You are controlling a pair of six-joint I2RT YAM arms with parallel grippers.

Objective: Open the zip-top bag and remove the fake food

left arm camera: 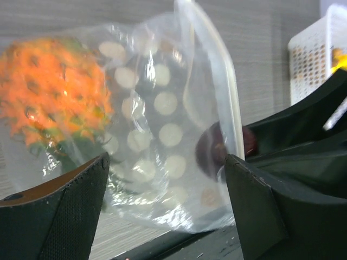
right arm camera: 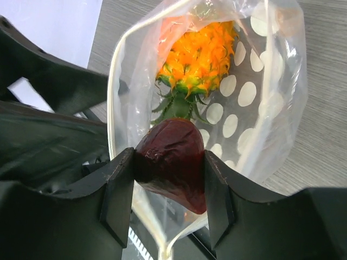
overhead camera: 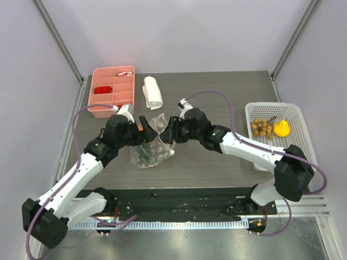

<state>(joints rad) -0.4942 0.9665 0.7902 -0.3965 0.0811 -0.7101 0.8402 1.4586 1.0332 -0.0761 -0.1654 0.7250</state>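
Note:
The clear zip-top bag (overhead camera: 150,147), printed with white dots, rests on the table. Its mouth is open in the right wrist view (right arm camera: 268,81). The orange spiky fruit with green leaves (right arm camera: 198,54) lies inside it and also shows in the left wrist view (left arm camera: 51,97). My right gripper (right arm camera: 169,160) is shut on a dark red fruit piece (right arm camera: 172,168) at the bag's mouth. My left gripper (left arm camera: 165,168) is open, with the bag (left arm camera: 162,81) between its jaws. The yellow pear (overhead camera: 281,128) and the brown ball cluster (overhead camera: 262,128) lie in the white basket (overhead camera: 274,109).
A pink divided tray (overhead camera: 112,91) stands at the back left, and a rolled white towel (overhead camera: 152,92) lies beside it. The white basket sits at the table's right edge and shows in the left wrist view (left arm camera: 312,59). My two grippers (overhead camera: 143,130) (overhead camera: 169,130) are close together.

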